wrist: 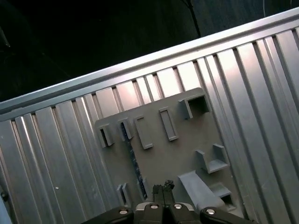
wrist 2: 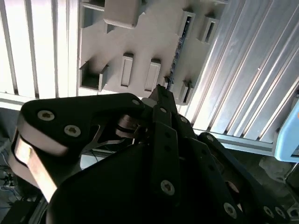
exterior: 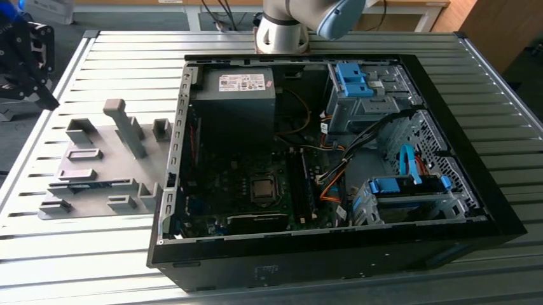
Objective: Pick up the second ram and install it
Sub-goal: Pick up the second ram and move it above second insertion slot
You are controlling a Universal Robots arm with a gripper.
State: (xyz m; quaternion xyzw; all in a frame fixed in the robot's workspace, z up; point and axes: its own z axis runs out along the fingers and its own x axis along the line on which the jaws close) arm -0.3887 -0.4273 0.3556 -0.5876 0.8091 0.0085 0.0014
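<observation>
The ram (wrist: 132, 158) was seen standing on its long edge in a narrow slot of the grey fixture (wrist: 182, 140), held between small upright holders at its two ends. In the exterior view it was seen as a thin blue strip (exterior: 85, 185) near the front edge of the fixture. The fixture lay flat on the ribbed metal tabletop (wrist: 56, 154), on the exterior view's left of the open PC case (exterior: 339, 254) and just beside it. In both wrist views the end effector (wrist: 163, 189) was seen above the fixture, with its fingertips drawn together and nothing gripped between them. Its tip was lined up near one end of the ram, and it was not touching the ram. In the second wrist view the ram was seen as a dark line (wrist 2: 179, 44) running away from the closed tip (wrist 2: 161, 89). The arm (exterior: 284, 28) was mounted at the tabletop's far edge, behind the case.
</observation>
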